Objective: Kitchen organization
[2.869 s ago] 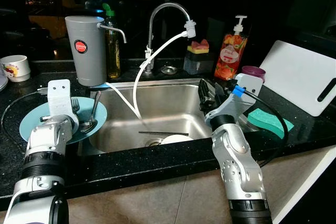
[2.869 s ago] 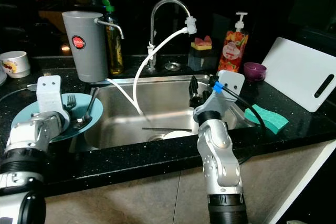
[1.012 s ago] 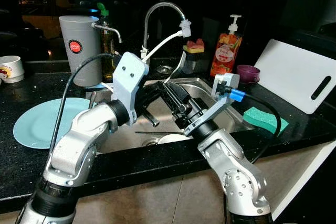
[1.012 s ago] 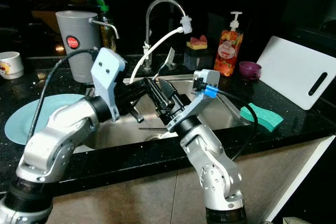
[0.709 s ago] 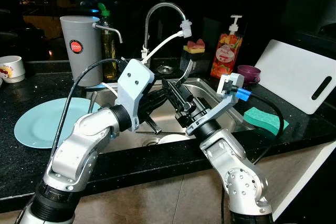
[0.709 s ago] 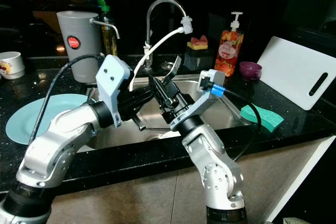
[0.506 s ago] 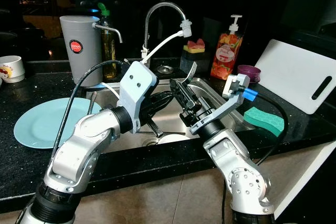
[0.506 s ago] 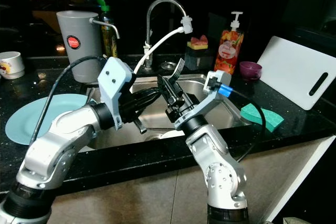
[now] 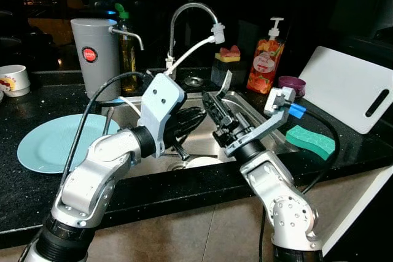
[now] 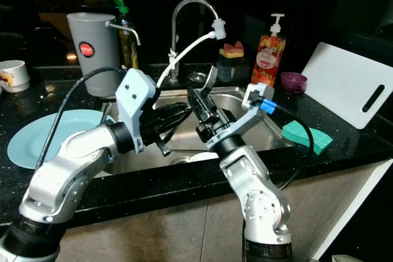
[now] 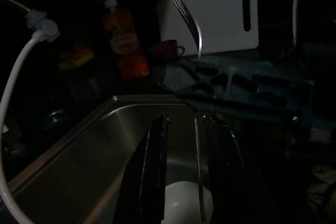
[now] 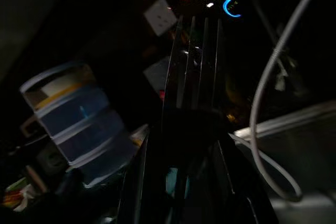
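Now the right gripper (image 9: 216, 107) is clamping the fork (image 9: 225, 83), tines pointing up and far, over the sink (image 9: 245, 104); the left gripper (image 9: 187, 128), fingers apart and empty, is hovering just left.

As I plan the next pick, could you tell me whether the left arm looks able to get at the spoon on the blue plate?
Probably yes: the spoon lies uncovered on the plate, and the left end effector holds nothing.

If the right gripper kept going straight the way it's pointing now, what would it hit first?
The right gripper, shut on a fork, points up and back-left over the sink. The white hose and faucet look nearest that line, though depth is unclear.
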`<state>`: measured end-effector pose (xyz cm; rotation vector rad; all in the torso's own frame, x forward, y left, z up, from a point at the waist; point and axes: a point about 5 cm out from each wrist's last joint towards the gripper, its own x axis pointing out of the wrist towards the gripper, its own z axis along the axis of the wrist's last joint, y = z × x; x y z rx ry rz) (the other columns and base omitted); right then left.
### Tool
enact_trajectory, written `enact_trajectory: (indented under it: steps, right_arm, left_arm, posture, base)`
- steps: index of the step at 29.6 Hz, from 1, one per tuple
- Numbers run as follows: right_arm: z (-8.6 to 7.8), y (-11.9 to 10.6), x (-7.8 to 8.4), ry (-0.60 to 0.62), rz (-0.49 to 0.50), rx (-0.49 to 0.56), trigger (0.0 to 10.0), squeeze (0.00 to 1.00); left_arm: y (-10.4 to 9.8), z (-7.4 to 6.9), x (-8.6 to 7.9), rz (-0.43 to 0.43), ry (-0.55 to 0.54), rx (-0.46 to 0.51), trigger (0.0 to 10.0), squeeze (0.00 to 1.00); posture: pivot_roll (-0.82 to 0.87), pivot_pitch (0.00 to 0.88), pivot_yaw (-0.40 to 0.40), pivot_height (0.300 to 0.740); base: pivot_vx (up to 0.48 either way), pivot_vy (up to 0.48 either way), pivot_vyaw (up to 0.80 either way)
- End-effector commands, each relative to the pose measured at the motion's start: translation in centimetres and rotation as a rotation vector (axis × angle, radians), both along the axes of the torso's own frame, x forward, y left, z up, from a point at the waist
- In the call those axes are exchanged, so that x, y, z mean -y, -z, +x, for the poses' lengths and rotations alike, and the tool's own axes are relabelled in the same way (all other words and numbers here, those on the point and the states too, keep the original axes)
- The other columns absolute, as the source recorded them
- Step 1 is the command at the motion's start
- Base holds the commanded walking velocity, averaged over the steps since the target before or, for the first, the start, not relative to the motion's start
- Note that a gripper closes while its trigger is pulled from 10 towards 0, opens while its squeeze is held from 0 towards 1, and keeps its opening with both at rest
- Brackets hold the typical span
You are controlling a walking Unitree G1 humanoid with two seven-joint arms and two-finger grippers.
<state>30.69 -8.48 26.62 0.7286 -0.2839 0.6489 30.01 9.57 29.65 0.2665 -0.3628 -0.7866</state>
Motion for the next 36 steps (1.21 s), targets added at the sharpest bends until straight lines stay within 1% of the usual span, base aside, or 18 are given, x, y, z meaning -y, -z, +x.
enact_trajectory:
  steps: [1, 3, 6, 7, 8, 10, 11, 13, 18, 20, 22, 23, 24, 25, 26, 31, 35, 36]
  right_arm:
    - [0.6, 0.2, 0.3, 0.056, 0.019, -0.026, 10.0, 0.0]
    - [0.9, 0.4, 0.6, 0.088, 0.029, -0.039, 10.0, 0.0]
    - [2.1, 1.2, 1.8, 0.198, 0.028, -0.096, 10.0, 0.0]
    - [2.5, 1.6, 2.2, 0.251, 0.001, -0.117, 10.0, 0.0]
    - [2.5, 1.6, 2.2, 0.251, 0.001, -0.117, 10.0, 0.0]
    - [3.4, 2.4, 3.0, 0.37, -0.075, -0.15, 10.0, 0.0]
    - [3.4, 2.4, 3.0, 0.37, -0.075, -0.15, 10.0, 0.0]
    - [4.1, 3.5, 3.8, 0.436, -0.084, -0.201, 10.0, 0.0]
    - [5.0, 5.3, 4.2, 0.478, -0.124, -0.27, 10.0, 0.0]
    - [5.7, 6.9, 3.7, 0.496, -0.196, -0.324, 10.0, 0.0]
    - [5.9, 7.4, 3.5, 0.499, -0.222, -0.34, 10.0, 0.0]
    - [6.1, 7.8, 3.2, 0.501, -0.239, -0.356, 10.0, 0.09]
    - [6.3, 8.2, 2.8, 0.503, -0.263, -0.368, 10.0, 0.79]
    - [6.3, 8.2, 2.8, 0.503, -0.263, -0.368, 10.0, 0.79]
    - [6.4, 8.5, 2.5, 0.498, -0.272, -0.372, 10.0, 1.0]
    - [6.4, 8.9, 1.8, 0.49, -0.29, -0.364, 10.0, 1.0]
    - [5.8, 8.3, 1.3, 0.48, -0.303, -0.289, 10.0, 1.0]
    - [5.6, 8.0, 1.2, 0.479, -0.299, -0.266, 10.0, 0.62]
  left_arm:
    - [0.2, 0.2, -0.1, 0.002, -0.027, -0.017, 10.0, 0.0]
    - [0.1, 0.2, -0.2, -0.009, -0.026, -0.019, 10.0, 0.0]
    - [0.1, -1.1, -0.6, -0.022, 0.045, -0.034, 10.0, 0.0]
    - [0.2, -1.6, -0.8, -0.019, 0.063, -0.037, 10.0, 0.0]
    - [0.2, -1.6, -0.8, -0.019, 0.063, -0.037, 10.0, 0.0]
    - [0.4, -2.1, -1.3, -0.005, 0.071, -0.042, 10.0, 0.0]
    - [0.4, -2.1, -1.3, -0.005, 0.071, -0.042, 10.0, 0.0]
    - [0.9, -2.5, -2.1, 0.007, 0.057, -0.057, 10.0, 0.0]
    - [1.2, -2.7, -3.1, 0.003, 0.016, -0.076, 10.0, 0.0]
    - [1.4, -2.4, -3.8, -0.003, -0.031, -0.085, 10.0, 0.0]
    - [1.4, -2.2, -3.9, -0.004, -0.045, -0.087, 10.0, 0.0]
    - [1.5, -2.1, -4.0, -0.005, -0.055, -0.091, 10.0, 0.0]
    - [1.6, -2.0, -4.0, -0.006, -0.062, -0.095, 10.0, 0.0]
    - [1.6, -2.0, -4.0, -0.006, -0.062, -0.095, 10.0, 0.0]
    - [1.7, -1.9, -3.9, -0.006, -0.066, -0.098, 10.0, 0.0]
    - [2.0, -1.6, -3.6, -0.01, -0.071, -0.11, 10.0, 0.0]
    - [2.3, -1.0, -3.5, -0.021, -0.107, -0.127, 10.0, 0.0]
    - [2.4, -0.7, -3.5, -0.026, -0.131, -0.131, 10.0, 0.0]
  posture:
    - [0.11, 0.04, -0.073, 0.74]
    - [0.12, 0.047, -0.075, 0.74]
    - [0.14, 0.049, -0.089, 0.74]
    - [0.14, 0.049, -0.089, 0.74]
    - [0.14, 0.049, -0.089, 0.74]
    - [0.15, 0.045, -0.088, 0.74]
    - [0.15, 0.045, -0.088, 0.74]
    - [0.17, 0.043, -0.087, 0.74]
    - [0.18, 0.045, -0.091, 0.74]
    - [0.18, 0.045, -0.096, 0.74]
    - [0.18, 0.045, -0.096, 0.74]
    - [0.19, 0.044, -0.099, 0.74]
    - [0.19, 0.043, -0.101, 0.74]
    - [0.19, 0.043, -0.101, 0.74]
    - [0.19, 0.04, -0.102, 0.74]
    - [0.19, 0.036, -0.103, 0.74]
    - [0.18, 0.035, -0.101, 0.74]
    - [0.18, 0.035, -0.101, 0.74]
  base:
    - [0.0, 0.0, 0.0]
    - [0.0, 0.0, 0.0]
    - [0.0, 0.0, 0.0]
    - [0.0, 0.0, 0.0]
    - [0.0, 0.0, 0.0]
    - [0.0, 0.0, 0.0]
    - [0.0, 0.0, 0.0]
    - [0.0, 0.0, 0.0]
    - [0.0, 0.0, 0.0]
    - [0.0, 0.0, 0.0]
    - [0.0, 0.0, 0.0]
    - [0.0, 0.0, 0.0]
    - [0.0, 0.0, 0.0]
    - [0.0, 0.0, 0.0]
    - [0.0, 0.0, 0.0]
    - [0.0, 0.0, 0.0]
    - [0.0, 0.0, 0.0]
    - [0.0, 0.0, 0.0]
